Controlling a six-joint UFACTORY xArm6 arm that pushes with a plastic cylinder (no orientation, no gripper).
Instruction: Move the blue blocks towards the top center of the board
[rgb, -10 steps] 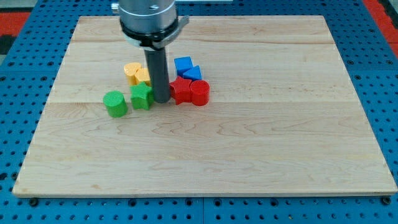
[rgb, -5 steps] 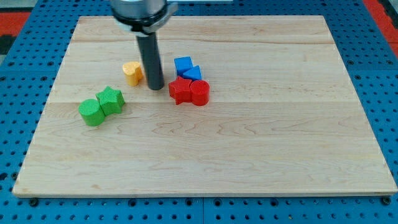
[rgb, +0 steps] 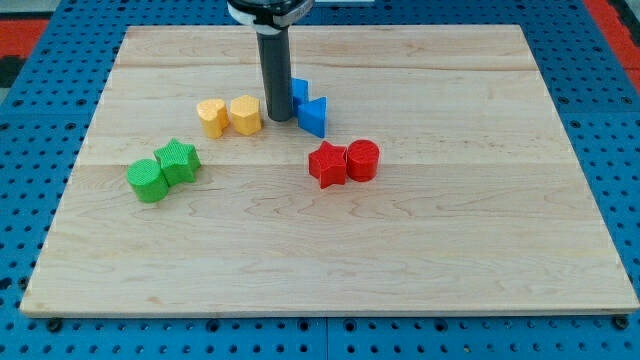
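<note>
Two blue blocks sit just above the board's middle: a blue triangular block (rgb: 314, 115) and, behind it toward the view's top, a blue block (rgb: 299, 91) partly hidden by the rod. My tip (rgb: 278, 119) rests on the board right at their left side, touching or nearly touching them, between them and the yellow hexagonal block (rgb: 245, 114).
A yellow heart-shaped block (rgb: 211, 117) lies left of the yellow hexagon. A red star block (rgb: 327, 164) and a red cylinder (rgb: 362, 160) sit below-right of the blue blocks. A green star block (rgb: 179, 160) and a green cylinder (rgb: 147, 180) lie at the left.
My tip moved up and to the right, next to the blue blocks. The red pair now lies further right and lower. The green pair earlier shifted left. The yellow hexagon is uncovered.
</note>
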